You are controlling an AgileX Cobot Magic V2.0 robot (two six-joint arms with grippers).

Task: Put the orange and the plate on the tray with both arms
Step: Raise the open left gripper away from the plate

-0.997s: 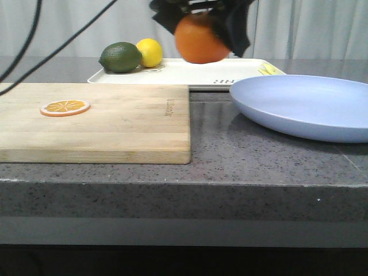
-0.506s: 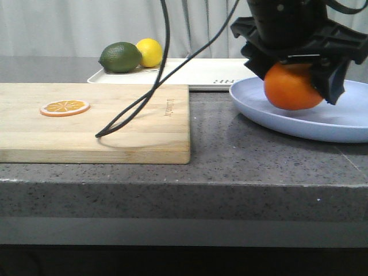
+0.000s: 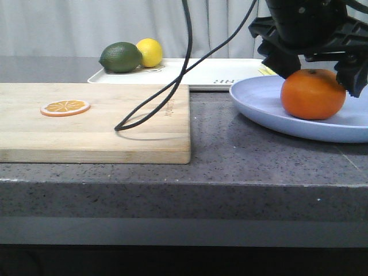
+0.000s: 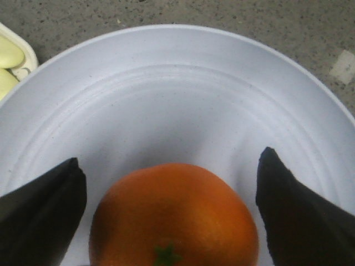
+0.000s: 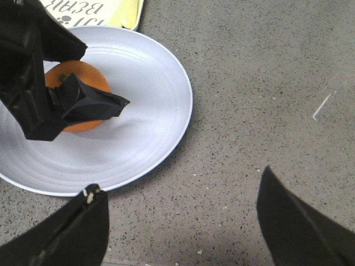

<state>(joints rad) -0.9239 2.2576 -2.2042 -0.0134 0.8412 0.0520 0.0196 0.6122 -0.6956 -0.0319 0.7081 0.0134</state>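
I see the orange (image 3: 313, 94) resting inside the plate (image 3: 261, 100), which sits on the surface (image 3: 230, 149) just in front of the tray (image 3: 195, 72). My left pincer (image 4: 169, 221) hangs spread wide, fingers clear of the fruit on both sides. My right pincer (image 5: 183, 221) hovers wide apart and empty above bare surface beside the plate.
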